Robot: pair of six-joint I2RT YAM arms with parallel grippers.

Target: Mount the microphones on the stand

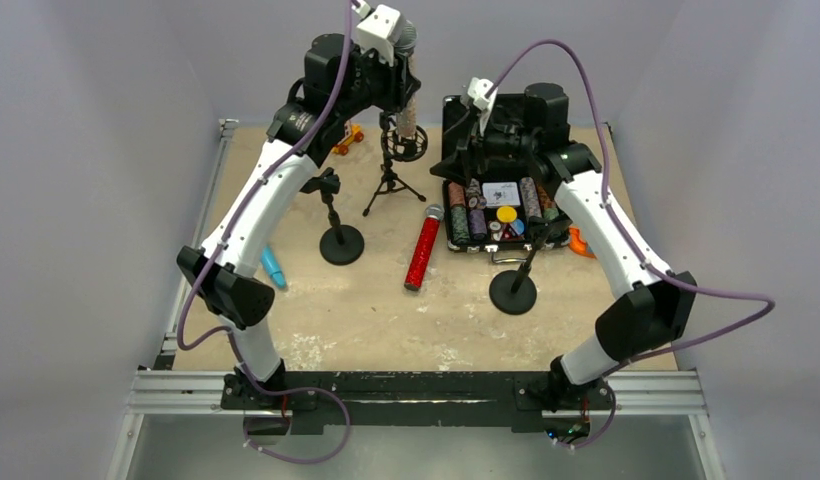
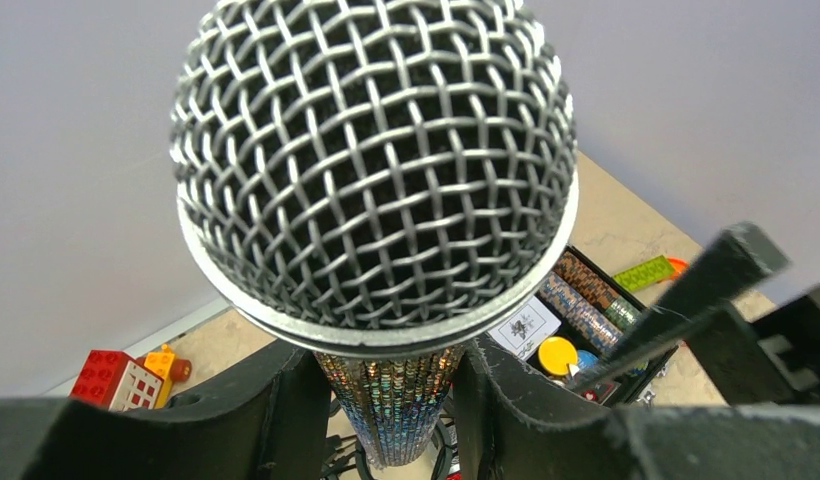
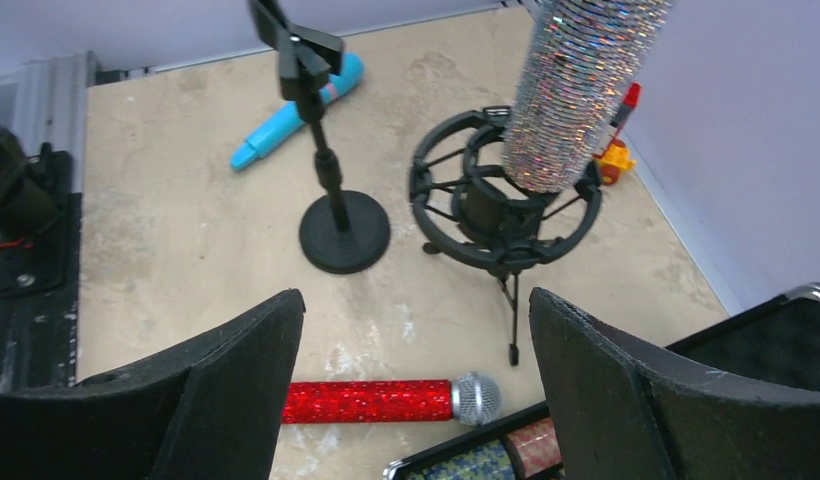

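My left gripper (image 1: pixel 400 78) (image 2: pixel 391 385) is shut on the silver-glitter microphone (image 2: pixel 376 170), just under its mesh head, and holds it upright. The microphone's lower end (image 3: pixel 576 100) hangs just above the ring of the black shock-mount tripod stand (image 3: pixel 501 205) (image 1: pixel 394 160). Away from the arms, the red-glitter microphone (image 1: pixel 423 250) (image 3: pixel 371 400) lies flat on the table. The light-blue microphone (image 1: pixel 273 267) (image 3: pixel 296 110) rests near the left arm. My right gripper (image 3: pixel 416 300) (image 1: pixel 473 150) hovers open over the case's left edge with nothing between its fingers.
Two round-base clip stands (image 1: pixel 341 240) (image 1: pixel 513 290) stand on the table; one also shows in the right wrist view (image 3: pixel 341 235). An open black case of poker chips (image 1: pixel 501 215) sits at the back right. Toy bricks (image 2: pixel 121 380) lie at the back left.
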